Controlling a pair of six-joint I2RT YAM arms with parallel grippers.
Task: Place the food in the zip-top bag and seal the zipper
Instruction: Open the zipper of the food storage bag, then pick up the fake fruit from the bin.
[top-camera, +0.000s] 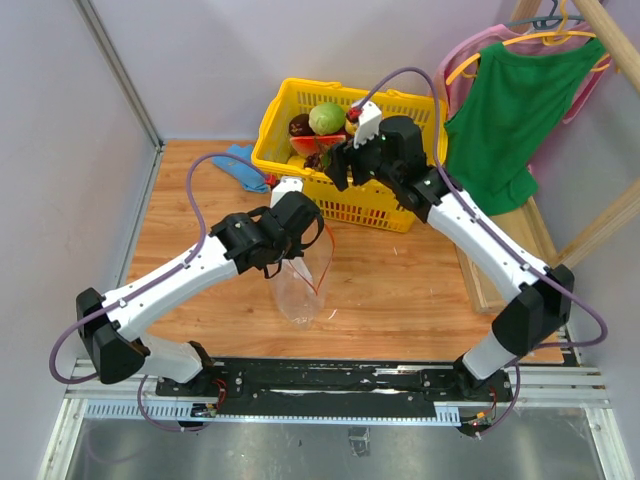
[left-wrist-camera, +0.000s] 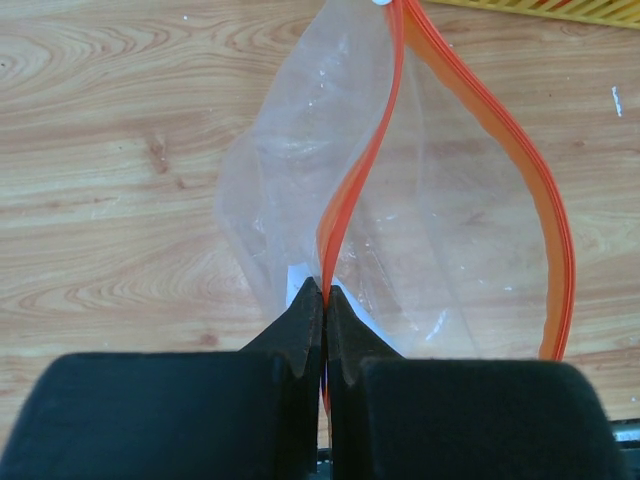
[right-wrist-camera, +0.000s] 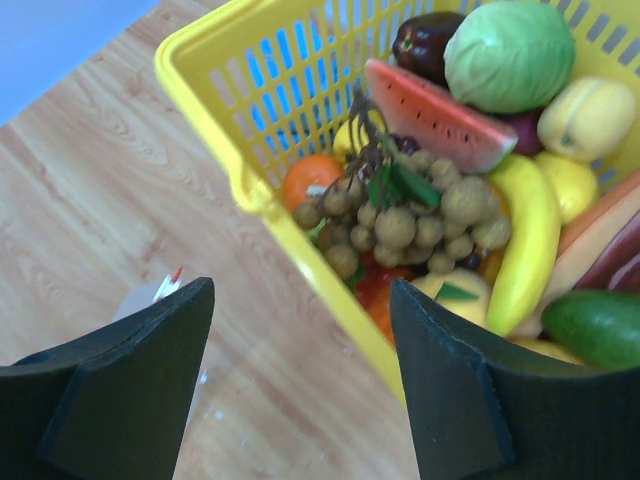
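1. The table (top-camera: 400, 290) is a light-brown wood-grain board with visible knots and streaks. A grey metal rail (top-camera: 330, 385) runs along its near edge.
2. Pale lilac walls (top-camera: 200, 60) close the back and the left. On the right, a green garment (top-camera: 505, 110) hangs from coloured hangers (top-camera: 500, 45) beside bare wooden beams (top-camera: 605, 228).
3. A yellow basket (top-camera: 275, 135) of slotted hard plastic stands at the back of the table. A crumpled blue cloth (top-camera: 240, 165) lies just left of it.
4. The food (top-camera: 322, 125) is heaped in the basket. It includes a cluster of small tan-brown balls (right-wrist-camera: 410, 225) with dull, rough skins on dark stems, a smooth glossy banana (right-wrist-camera: 525, 250), a round green cabbage (right-wrist-camera: 510, 55) with veined leaves, and a red watermelon slice (right-wrist-camera: 430, 115).
5. The zip-top bag (top-camera: 300, 285) is thin, clear and crinkly, and sits mid-table in front of the basket. Its lower end seems to rest on the wood, though the top view is too small to be sure.
6. Its zipper (left-wrist-camera: 345, 200), a ribbed orange-red strip, bows apart into two curves, so the mouth gapes.
7. The left gripper (left-wrist-camera: 325, 300) has its black jaws pressed together, pinching one side of the zipper.
8. The right gripper (right-wrist-camera: 300, 300) hovers over the basket's near rim, its matte black jaws spread wide with nothing between them.
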